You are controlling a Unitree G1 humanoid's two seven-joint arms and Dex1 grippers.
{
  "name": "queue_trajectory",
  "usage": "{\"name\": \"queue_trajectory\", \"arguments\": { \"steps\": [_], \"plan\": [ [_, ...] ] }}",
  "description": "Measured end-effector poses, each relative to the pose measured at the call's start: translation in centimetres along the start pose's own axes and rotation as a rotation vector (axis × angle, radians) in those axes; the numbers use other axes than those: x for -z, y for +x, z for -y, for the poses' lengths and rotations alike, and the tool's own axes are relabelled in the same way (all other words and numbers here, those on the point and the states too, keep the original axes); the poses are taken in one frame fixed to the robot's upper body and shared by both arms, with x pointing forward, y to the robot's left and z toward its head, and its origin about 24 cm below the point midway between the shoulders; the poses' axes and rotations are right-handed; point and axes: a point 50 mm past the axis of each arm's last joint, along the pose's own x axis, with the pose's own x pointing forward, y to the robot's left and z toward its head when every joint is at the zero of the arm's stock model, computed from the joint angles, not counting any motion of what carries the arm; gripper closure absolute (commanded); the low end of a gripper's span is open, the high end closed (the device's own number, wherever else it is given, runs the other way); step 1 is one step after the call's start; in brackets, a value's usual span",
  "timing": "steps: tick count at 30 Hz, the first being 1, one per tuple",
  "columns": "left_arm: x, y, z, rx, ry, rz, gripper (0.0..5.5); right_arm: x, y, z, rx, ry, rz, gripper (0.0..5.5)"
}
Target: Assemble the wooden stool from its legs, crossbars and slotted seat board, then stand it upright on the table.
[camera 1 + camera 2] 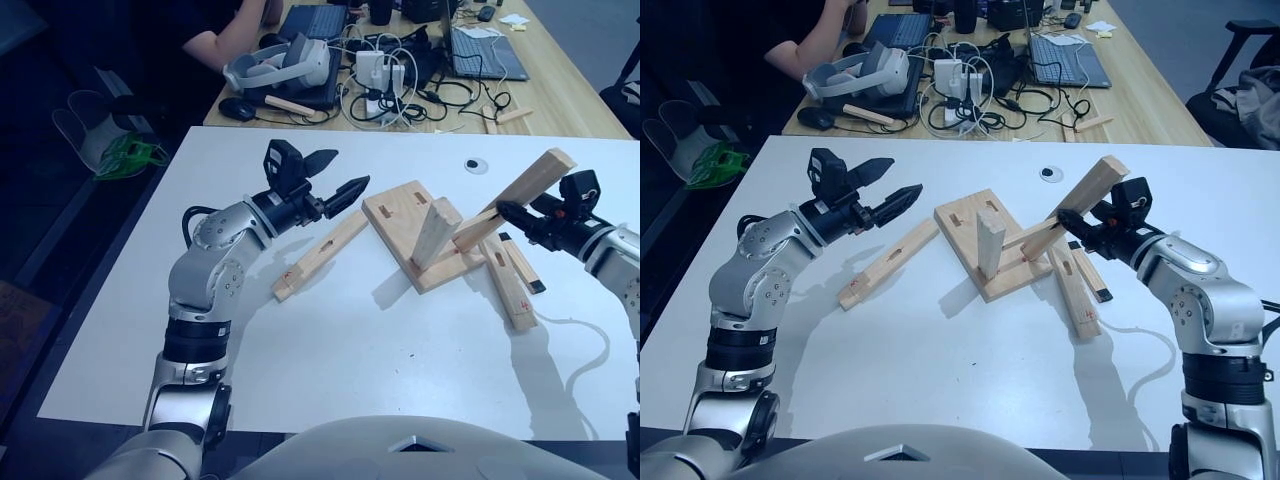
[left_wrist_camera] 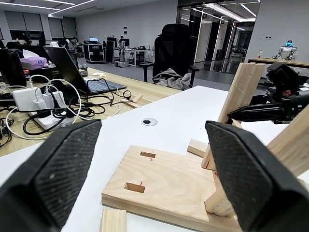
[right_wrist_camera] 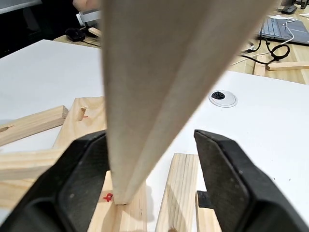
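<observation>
A white table (image 1: 300,380) carries the parts. Behind it a wooden desk (image 1: 560,110) holds two laptops (image 1: 485,50), a headset (image 1: 285,65) and tangled cables (image 1: 385,85), and an open office lies beyond.

One board (image 1: 395,215) lies flat mid-table with two slots (image 2: 134,186) open on top. Six bars can be counted:
- The upright leg (image 1: 432,235) stands in the board.
- The second leg (image 1: 540,172) tilts up to the right, and its low end rests on the board beside a low bar (image 1: 1032,238), near the board's right edge.
- The left bar (image 1: 320,257) lies flat just left of the board.
- Two right bars (image 1: 510,290) lie side by side beside the board's right edge.

The right gripper (image 1: 505,212) is opening around the second leg. The left gripper (image 1: 340,175) hangs over the left bar, jaws wide apart and empty.
</observation>
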Motion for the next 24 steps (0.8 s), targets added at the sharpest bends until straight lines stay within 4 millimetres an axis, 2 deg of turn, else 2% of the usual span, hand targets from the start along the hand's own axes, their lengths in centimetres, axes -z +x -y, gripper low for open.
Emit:
{"name": "queue_trajectory", "arguments": {
  "steps": [6,11,14,16,17,18,21,24],
  "plan": [
    [0.1,0.0,-0.1,-0.011,0.001,-0.002,1.52,-0.3,-0.1,0.0,-0.043,0.248,0.134,2.09],
    [0.1,0.0,-0.2,-0.013,0.002,0.001,1.52,-3.8,0.2,-1.0,-0.093,0.251,0.258,2.09],
    [0.1,0.0,-0.2,-0.012,0.002,0.002,1.52,-4.8,0.4,-1.2,-0.086,0.224,0.272,2.09],
    [0.1,0.0,-0.2,-0.012,0.003,0.002,1.52,-3.2,1.0,-1.2,-0.036,0.142,0.118,2.09],
    [0.1,0.0,-0.2,-0.01,0.003,0.002,1.52,-1.6,1.2,-0.9,-0.014,0.109,0.007,2.09],
    [0.1,0.0,-0.2,-0.009,0.004,0.001,1.52,-1.0,1.1,-0.8,-0.027,0.094,-0.024,2.09],
    [0.0,0.0,-0.1,-0.004,0.005,0.002,1.52,-0.7,1.2,-0.5,-0.019,0.019,-0.068,2.09],
    [0.1,0.1,-0.2,-0.005,0.003,-0.002,1.52,-0.3,1.6,-0.6,-0.029,0.036,-0.027,2.09]
  ]
}}
